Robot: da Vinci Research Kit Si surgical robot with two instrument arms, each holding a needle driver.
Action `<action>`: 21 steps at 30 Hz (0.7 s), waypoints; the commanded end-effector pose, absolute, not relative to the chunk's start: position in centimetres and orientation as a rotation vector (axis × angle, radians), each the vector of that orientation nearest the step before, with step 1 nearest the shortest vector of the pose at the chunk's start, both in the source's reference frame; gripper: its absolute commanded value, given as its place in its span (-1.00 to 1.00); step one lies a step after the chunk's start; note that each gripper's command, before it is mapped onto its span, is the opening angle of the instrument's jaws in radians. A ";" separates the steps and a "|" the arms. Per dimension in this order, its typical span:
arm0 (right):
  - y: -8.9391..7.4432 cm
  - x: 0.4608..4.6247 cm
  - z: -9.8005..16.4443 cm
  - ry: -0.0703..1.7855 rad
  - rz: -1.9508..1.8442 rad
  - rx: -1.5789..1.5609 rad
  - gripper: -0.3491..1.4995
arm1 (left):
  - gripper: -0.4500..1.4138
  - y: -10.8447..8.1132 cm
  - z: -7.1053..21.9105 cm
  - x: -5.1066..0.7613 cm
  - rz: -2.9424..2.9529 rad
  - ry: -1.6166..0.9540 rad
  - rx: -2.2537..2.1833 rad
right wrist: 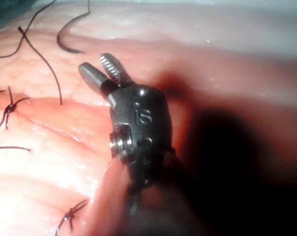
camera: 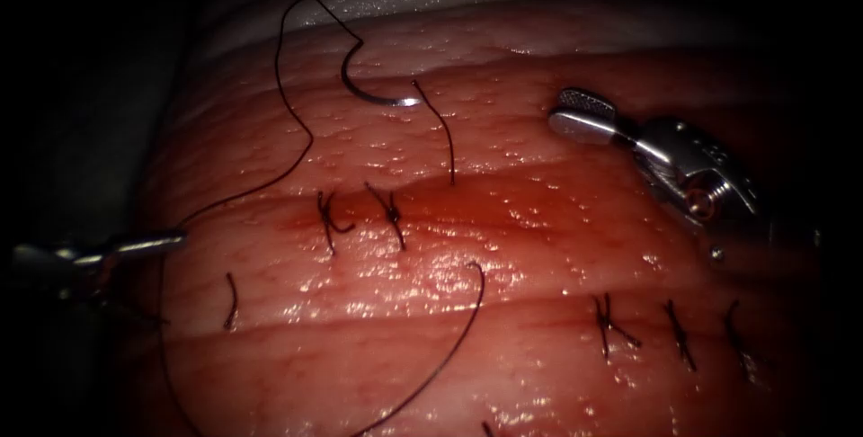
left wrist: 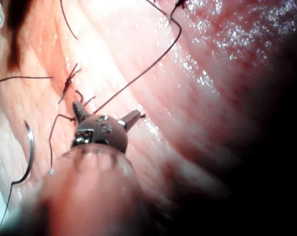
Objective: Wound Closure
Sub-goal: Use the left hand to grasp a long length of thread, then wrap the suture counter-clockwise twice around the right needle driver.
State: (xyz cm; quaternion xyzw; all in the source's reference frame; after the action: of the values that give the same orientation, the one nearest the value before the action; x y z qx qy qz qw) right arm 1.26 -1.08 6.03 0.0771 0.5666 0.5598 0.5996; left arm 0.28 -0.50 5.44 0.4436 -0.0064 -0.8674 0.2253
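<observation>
While the needle (camera: 373, 86) is lying free on the tissue (camera: 539, 221) above the cut (camera: 467, 199), not in the tissue and held by neither tool, the left tool (camera: 175, 240) is sitting at the left end of the cut with its jaws spread open, not gripping the thread (camera: 297, 122). That thread is looping up from near the jaws and curving back down to the needle's blunt end. The right tool (camera: 584, 113) is hovering up and to the right of the cut, jaws slightly parted and holding nothing. Tied stitches (camera: 360, 217) are crossing the cut, and red fluid (camera: 503, 208) is pooling along it.
</observation>
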 end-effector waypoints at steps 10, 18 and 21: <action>-1.1 1.35 6.1 1.307 1.302 0.191 -0.82 | -1.00 -0.4 5.5 0.14 -2.391 -0.003 1.244; -1.2 1.46 5.9 1.298 1.207 0.320 -0.57 | -1.00 -0.2 5.4 -0.02 -2.450 -0.088 1.309; -1.2 1.58 5.8 1.271 1.109 0.388 -0.60 | -1.00 -0.1 5.4 -0.17 -2.456 -0.102 1.358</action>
State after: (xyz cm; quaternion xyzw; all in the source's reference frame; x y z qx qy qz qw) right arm 1.62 -1.29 5.65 0.1911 0.5540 0.4411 0.6798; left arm -0.28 0.02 5.26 0.4969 -0.0501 -0.8553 0.1381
